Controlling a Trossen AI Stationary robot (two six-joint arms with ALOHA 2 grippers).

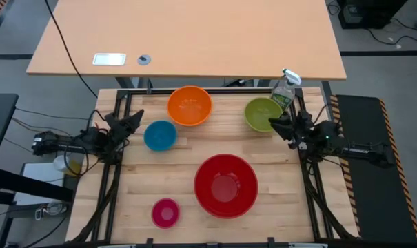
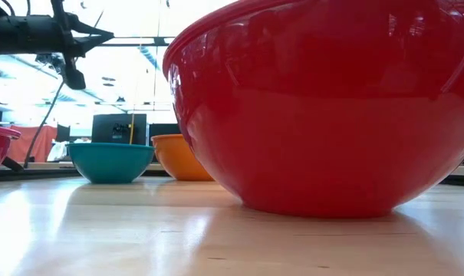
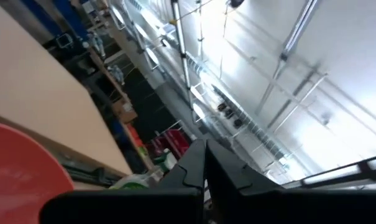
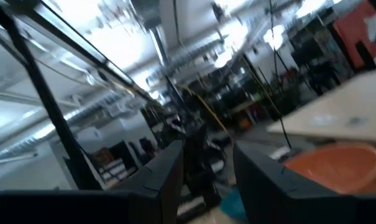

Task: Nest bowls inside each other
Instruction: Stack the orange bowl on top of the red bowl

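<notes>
Pink, the smallest round plastic bowl [image 1: 165, 212] sits nearest, the large red plastic bowl [image 1: 225, 184] just beside it; farther back stand the blue bowl [image 1: 160, 135], orange bowl [image 1: 189, 106] and olive-green bowl [image 1: 262, 114], none nested. Left gripper [image 1: 134, 118] hangs pinched together at the left edge; right gripper [image 1: 277, 124], fingers apart and holding nothing, hangs beside the green bowl

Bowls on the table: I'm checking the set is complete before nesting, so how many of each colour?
red bowl: 1
orange bowl: 1
green bowl: 1
blue bowl: 1
pink bowl: 1
Total: 5
</notes>
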